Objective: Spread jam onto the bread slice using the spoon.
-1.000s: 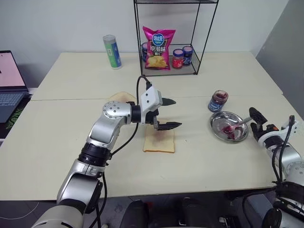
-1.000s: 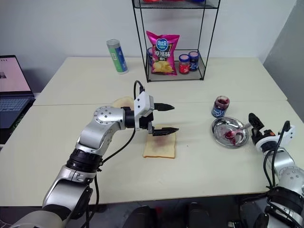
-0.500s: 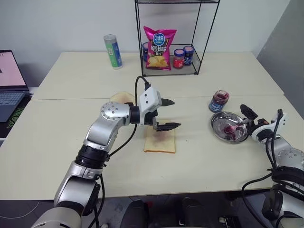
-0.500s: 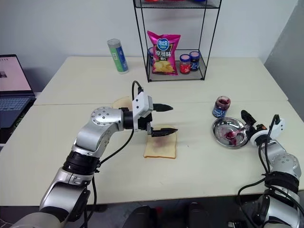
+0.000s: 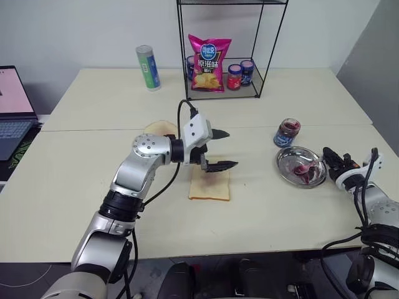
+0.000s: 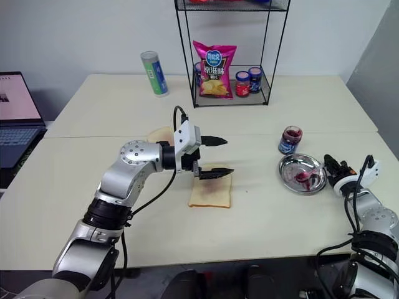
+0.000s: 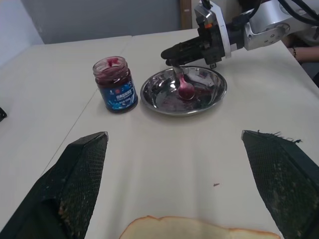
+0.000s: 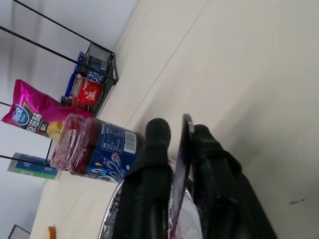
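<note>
Table (image 5: 75, 187): a big pale table. All the things sit on it.
Rack (image 5: 225, 50): a black wire rack at the far side, with a pink chip bag and small jars inside.
Left arm: it reaches across the middle of the table.
Left gripper (image 5: 222, 149): its two fingers are spread wide and hold nothing. It hangs just over the bread.
Bread (image 5: 209, 185): a pale slice lying flat near the middle of the table, with a dark red mark of jam on its middle.
Dish (image 5: 301, 167): a round steel dish on the right side, well apart from the bread.
Jar (image 5: 287, 132): an open jam jar, no lid on it, just beside the dish.
Right gripper (image 7: 172, 52): it sits at the dish rim. Its fingers are still closing on the spoon handle.
Spoon (image 7: 183, 85): its bowl rests down in the dish, and its handle goes up into the right gripper.
Jam (image 7: 187, 91): red-purple blobs in the dish and on the spoon bowl. How much is on the spoon is hard to tell from here.
Step now: the robot is taking hold of the spoon, which looks loaded with jam.
Next move: it likely needs to lift the spoon out flat, carry it over to the bread, and wipe the bowl across the top.
Care: the spoon should stay level so jam does not drip on the table.
</note>
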